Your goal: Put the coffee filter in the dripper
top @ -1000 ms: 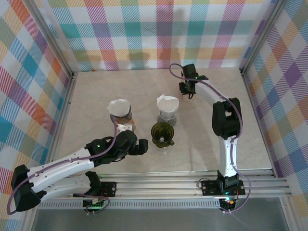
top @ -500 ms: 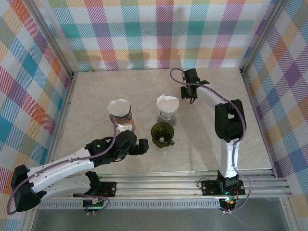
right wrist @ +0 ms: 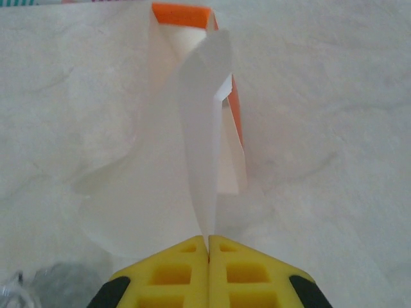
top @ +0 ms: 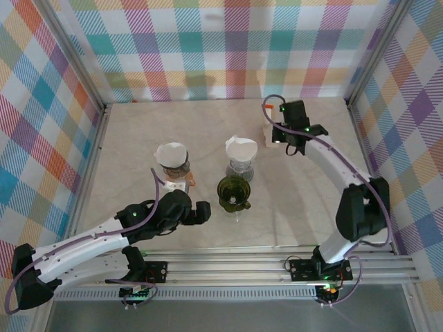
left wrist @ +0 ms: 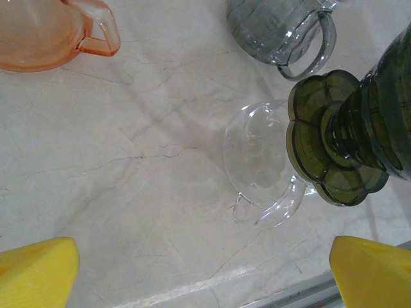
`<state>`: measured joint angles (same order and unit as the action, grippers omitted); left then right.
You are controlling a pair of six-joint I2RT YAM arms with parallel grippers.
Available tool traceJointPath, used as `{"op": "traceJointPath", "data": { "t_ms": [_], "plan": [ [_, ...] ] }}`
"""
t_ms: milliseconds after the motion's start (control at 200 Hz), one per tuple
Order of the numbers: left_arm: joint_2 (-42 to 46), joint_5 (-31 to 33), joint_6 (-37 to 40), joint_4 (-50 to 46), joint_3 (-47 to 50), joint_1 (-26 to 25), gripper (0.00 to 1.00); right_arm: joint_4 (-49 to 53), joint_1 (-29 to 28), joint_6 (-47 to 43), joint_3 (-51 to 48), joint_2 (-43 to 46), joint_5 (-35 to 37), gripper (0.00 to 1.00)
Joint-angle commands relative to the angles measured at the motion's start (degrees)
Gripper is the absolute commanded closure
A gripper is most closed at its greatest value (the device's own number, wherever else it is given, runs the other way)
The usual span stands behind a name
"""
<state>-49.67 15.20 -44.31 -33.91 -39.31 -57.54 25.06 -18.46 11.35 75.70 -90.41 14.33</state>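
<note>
A thin white coffee filter [right wrist: 205, 160] hangs edge-on from my right gripper [right wrist: 209, 242], which is shut on its lower edge. Just behind it stands the orange and white filter box [right wrist: 192, 38]. From above, the right gripper [top: 275, 135] is at the back right, beside that box [top: 266, 128]. A green dripper [top: 233, 190] on a clear glass cup stands without a filter near the table's front middle. My left gripper [left wrist: 205, 276] is open, low over the table to the left of the clear cup.
A grey dripper [top: 240, 158] and a clear dripper [top: 173, 160] each hold a white filter. The aluminium rail [top: 277, 259] runs along the front edge. Checked walls enclose the table on three sides.
My right gripper closed on a filter and drew back to the right from the box, its elbow swinging out right. The left arm barely shifted.
</note>
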Motion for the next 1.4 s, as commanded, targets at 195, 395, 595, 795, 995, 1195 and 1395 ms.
{"op": "traceJointPath", "data": {
  "t_ms": [195,395,595,795,995,1195,1395],
  "plan": [
    [3.31,-0.59,1.52,-1.87,0.0,0.76,0.0,8.47,-6.81,5.54,-8.11,23.61,0.09,1.0],
    [7.1,0.31,4.06,-4.72,-1.95,0.76,0.0,22.19,-18.33,8.72,-4.33,31.47,-2.4,1.0],
    [9.5,1.16,4.94,-5.21,-1.91,0.76,0.0,37.22,-26.34,13.28,4.34,31.68,-7.52,1.0],
    [9.43,0.97,5.43,-4.32,-1.67,0.76,0.0,47.65,-28.46,17.33,11.03,26.58,-14.49,1.0],
    [10.29,0.72,5.9,-3.84,-1.03,0.75,0.0,52.91,-30.8,19.23,14.6,20.26,-17.05,1.0],
    [11.08,0.36,6.09,-2.83,-0.16,0.78,0.0,53.35,-31.08,18.92,20.48,14.89,-17.56,1.0],
    [11.35,-0.36,6.75,-2.09,-0.06,0.76,0.0,55.41,-30.68,19.81,24.15,9.15,-18.77,1.0]
  ]
}}
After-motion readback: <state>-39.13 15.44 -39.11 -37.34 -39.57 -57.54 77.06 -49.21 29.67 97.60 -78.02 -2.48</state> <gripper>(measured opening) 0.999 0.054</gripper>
